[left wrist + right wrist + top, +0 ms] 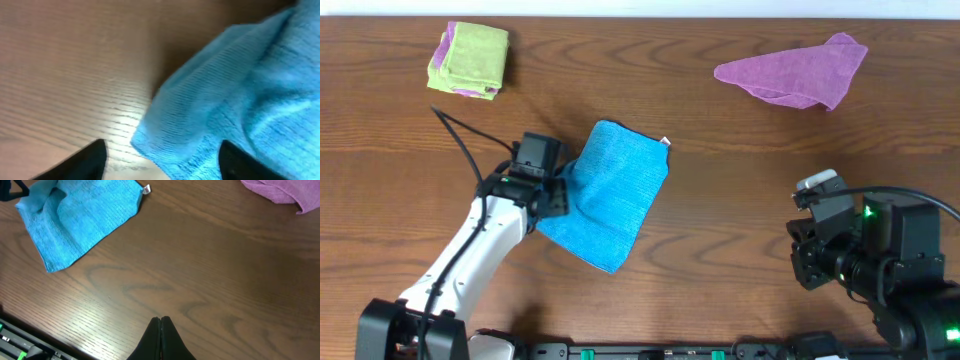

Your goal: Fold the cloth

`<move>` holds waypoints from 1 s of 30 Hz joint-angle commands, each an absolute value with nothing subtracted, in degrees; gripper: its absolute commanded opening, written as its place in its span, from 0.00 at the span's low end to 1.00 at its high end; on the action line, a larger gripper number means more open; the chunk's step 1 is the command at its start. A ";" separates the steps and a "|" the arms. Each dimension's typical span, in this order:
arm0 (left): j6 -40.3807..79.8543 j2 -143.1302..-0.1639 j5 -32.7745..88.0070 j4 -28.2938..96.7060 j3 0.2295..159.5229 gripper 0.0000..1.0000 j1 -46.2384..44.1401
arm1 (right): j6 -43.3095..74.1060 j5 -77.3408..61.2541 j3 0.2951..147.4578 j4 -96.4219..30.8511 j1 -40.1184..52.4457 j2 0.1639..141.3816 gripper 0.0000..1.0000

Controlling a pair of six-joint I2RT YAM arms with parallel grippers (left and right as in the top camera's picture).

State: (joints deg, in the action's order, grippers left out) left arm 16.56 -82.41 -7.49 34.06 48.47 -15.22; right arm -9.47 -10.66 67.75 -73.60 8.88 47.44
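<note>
A blue cloth (610,195) lies folded in the middle of the wooden table, a small white tag at its far right corner. It also shows in the left wrist view (240,95) and in the right wrist view (80,215). My left gripper (558,190) is open at the cloth's left edge; in the left wrist view (162,159) its two fingers straddle a raised, rumpled corner of the cloth without closing on it. My right gripper (810,250) is shut and empty over bare table at the right, seen in the right wrist view (161,327).
A folded green and purple cloth stack (470,60) sits at the far left. A loose purple cloth (795,72) lies at the far right, also in the right wrist view (285,192). A black cable (460,145) trails from the left arm.
</note>
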 commanded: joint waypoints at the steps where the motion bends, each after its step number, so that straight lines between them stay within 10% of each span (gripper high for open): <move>1: 16.29 -82.76 -9.13 33.67 48.99 0.66 -18.20 | -8.84 -10.50 67.40 -73.45 8.54 47.16 0.02; 30: 18.06 -92.27 -17.15 33.52 48.80 0.23 -22.31 | -8.84 -10.52 67.40 -73.91 8.54 47.16 0.01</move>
